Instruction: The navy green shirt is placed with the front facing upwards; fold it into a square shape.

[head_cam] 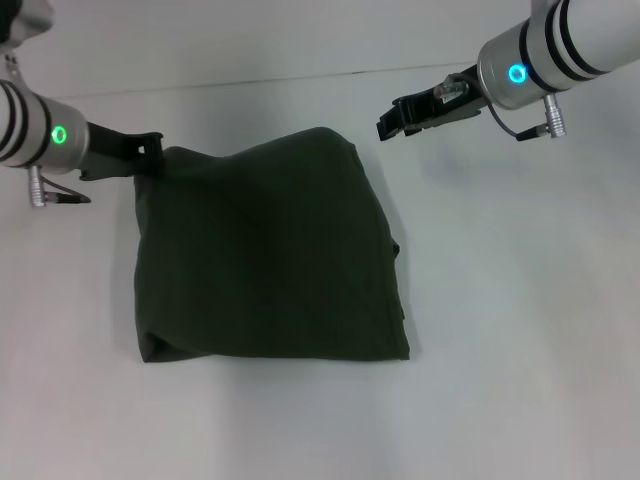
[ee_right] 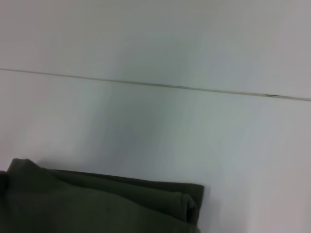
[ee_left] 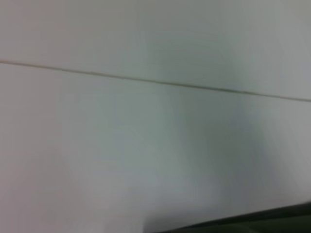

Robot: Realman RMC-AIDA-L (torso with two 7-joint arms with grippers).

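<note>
Lying folded on the white table [head_cam: 520,330], the navy green shirt [head_cam: 270,260]; left jaws closed, right jaws part open.

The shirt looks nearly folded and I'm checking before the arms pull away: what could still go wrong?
The left hand touches the navy green shirt at its far left corner; withdrawing could drag that corner and undo the fold. The near left corner bulges, so the layers may slump. The right hand hovers clear.

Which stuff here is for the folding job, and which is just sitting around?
For the job:
- navy green shirt, folded into a rough square
- left gripper, at the shirt's far left corner
- right gripper, off the shirt, beyond its far right corner

Just there:
- white table
</note>
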